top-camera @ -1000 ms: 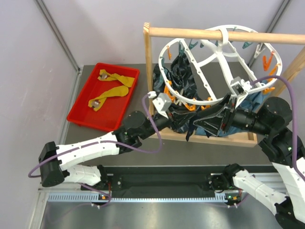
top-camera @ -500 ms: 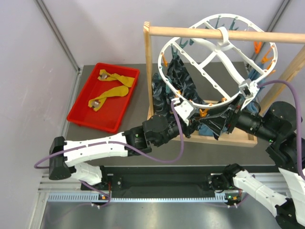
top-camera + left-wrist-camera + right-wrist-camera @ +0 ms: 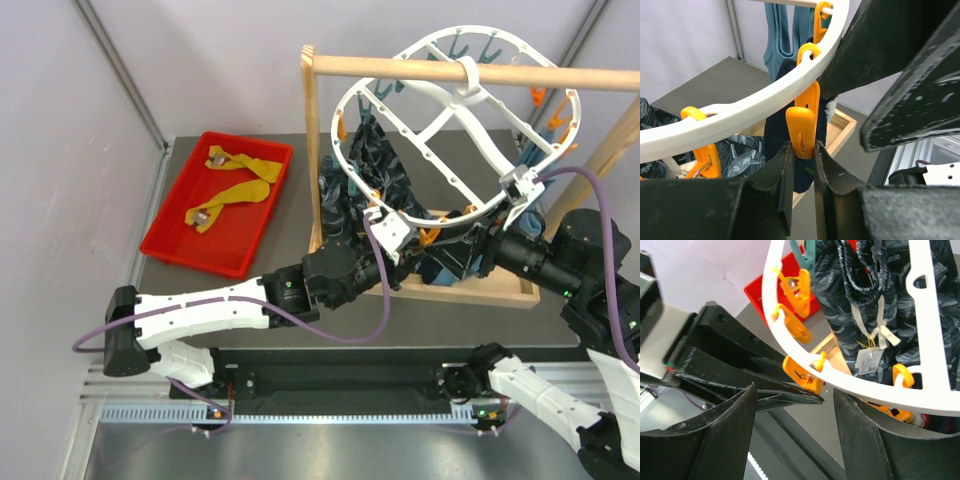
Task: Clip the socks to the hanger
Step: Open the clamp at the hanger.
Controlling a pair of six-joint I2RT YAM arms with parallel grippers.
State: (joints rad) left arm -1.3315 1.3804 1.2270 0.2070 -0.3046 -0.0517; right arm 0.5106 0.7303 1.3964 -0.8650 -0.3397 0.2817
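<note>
- Bench (image 3: 285, 235): carries the red tray (image 3: 195, 262), which holds the yellow socks (image 3: 235, 190), unclipped.
- Hanger (image 3: 755, 106): hooked on the wooden rod (image 3: 400, 68), tilted.
- Right tool (image 3: 796, 390): fingers wide, nothing between them.
- Left tool (image 3: 801, 150): narrow, pinching the orange peg (image 3: 802, 125).
- Navy sock (image 3: 775, 135): just behind that peg.
- Advice: squeeze the peg fully and seat the cuff deep before releasing.

Hanger (image 3: 468, 92) on the rod (image 3: 400, 67), tray (image 3: 235, 240) with 2 socks (image 3: 235, 195) left of rack (image 3: 312, 150)
</note>
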